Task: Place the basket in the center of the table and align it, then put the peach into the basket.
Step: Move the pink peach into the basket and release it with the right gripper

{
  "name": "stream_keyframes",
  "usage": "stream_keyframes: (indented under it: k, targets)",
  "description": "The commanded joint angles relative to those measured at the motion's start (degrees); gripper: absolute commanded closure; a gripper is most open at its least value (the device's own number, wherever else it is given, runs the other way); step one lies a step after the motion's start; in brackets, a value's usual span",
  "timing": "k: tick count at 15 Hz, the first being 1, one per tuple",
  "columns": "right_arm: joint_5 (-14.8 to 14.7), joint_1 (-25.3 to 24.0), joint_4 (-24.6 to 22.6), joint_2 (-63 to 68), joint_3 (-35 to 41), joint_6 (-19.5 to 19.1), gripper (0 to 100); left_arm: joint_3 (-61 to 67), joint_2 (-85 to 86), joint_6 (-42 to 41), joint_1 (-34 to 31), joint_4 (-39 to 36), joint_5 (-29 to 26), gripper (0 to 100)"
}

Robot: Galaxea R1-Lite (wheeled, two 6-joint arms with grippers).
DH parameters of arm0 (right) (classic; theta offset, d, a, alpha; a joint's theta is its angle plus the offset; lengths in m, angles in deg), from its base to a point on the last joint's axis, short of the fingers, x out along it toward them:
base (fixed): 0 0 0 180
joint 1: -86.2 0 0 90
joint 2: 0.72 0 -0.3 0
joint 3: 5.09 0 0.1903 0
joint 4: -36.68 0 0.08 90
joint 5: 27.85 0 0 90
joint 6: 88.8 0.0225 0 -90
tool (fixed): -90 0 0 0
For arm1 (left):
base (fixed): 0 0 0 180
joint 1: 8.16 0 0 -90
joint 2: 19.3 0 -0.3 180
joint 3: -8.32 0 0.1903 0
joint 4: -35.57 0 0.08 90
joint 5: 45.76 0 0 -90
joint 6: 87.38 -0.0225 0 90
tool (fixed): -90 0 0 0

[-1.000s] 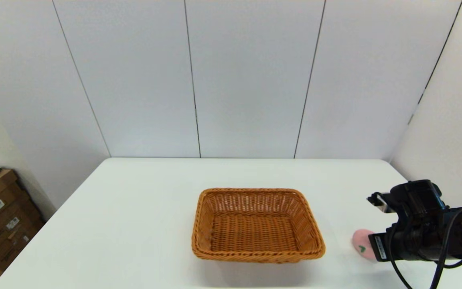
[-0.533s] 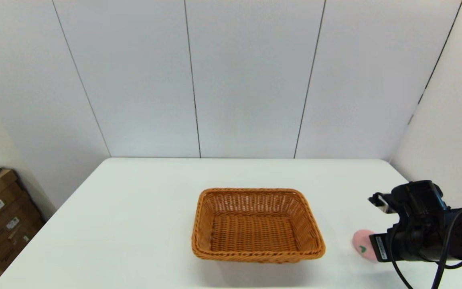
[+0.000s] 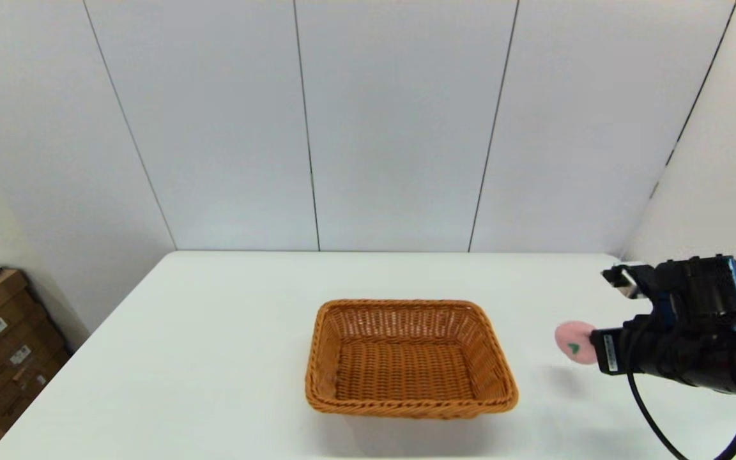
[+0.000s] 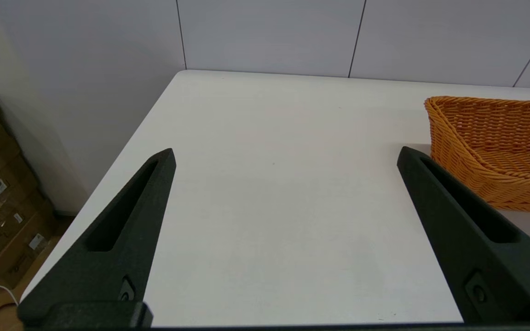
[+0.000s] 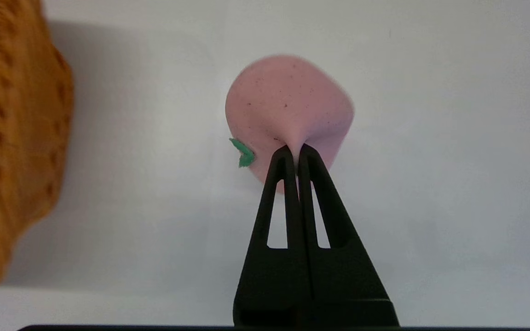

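Pinching the peach (image 5: 288, 108) hard, the right gripper (image 5: 293, 154) has its two black fingers squeezed almost together, so the soft pink side folds into a point between them; only the right wrist view shows this pinch and the little green leaf mark up close. In the head view the peach (image 3: 572, 342) sits at the right of the frame, lifted off the table (image 3: 214, 332), with a faint shadow under it, and the arm's dark body covers the fingers there. That arm reaches in from the right edge, held about level. The basket (image 3: 409, 359) stands in the lower middle of the head view, well apart from the peach. Only the left wrist view shows the left gripper (image 4: 285, 156), its fingers spread wide with nothing between them, hanging over bare table with the basket's corner (image 4: 495, 138) at the right of that frame.
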Motion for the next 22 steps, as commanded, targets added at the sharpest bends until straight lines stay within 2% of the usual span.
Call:
stream_keyframes:
  k: [1,4,7,15,16,18,19,22]
  targets:
    - [-0.28,-9.85,-4.37,-6.82,-0.32,1.34,100,-0.04,-0.07,0.02,-0.01,0.0,0.05,0]
    - [-0.63,-21.1,-5.16,-7.61,-2.43,2.49,100,0.05,-0.07,0.02,-0.01,0.0,0.05,0]
    - [-1.07,-29.36,-5.16,-4.19,-4.19,2.49,100,0.05,-0.07,0.02,-0.01,0.0,0.05,0]
    - [-1.42,-34.98,-4.81,8.38,-11.75,2.22,100,0.05,-0.07,0.11,-0.01,0.0,0.05,0]
    - [-1.86,-35.69,-4.28,9.52,-13.15,2.22,100,0.05,-0.07,0.11,-0.01,-0.09,0.05,0]
    - [-5.02,-37.27,-2.88,12.78,-15.7,2.05,100,0.05,-0.07,0.11,-0.01,-0.09,0.05,0]
    - [-5.73,-38.06,-3.05,14.09,-16.14,1.96,0,0.05,-0.07,0.11,-0.01,-0.09,0.05,0]
    - [-5.64,-38.94,-3.41,15.15,-16.4,2.49,0,0.05,-0.07,0.11,-0.01,-0.09,0.05,0]
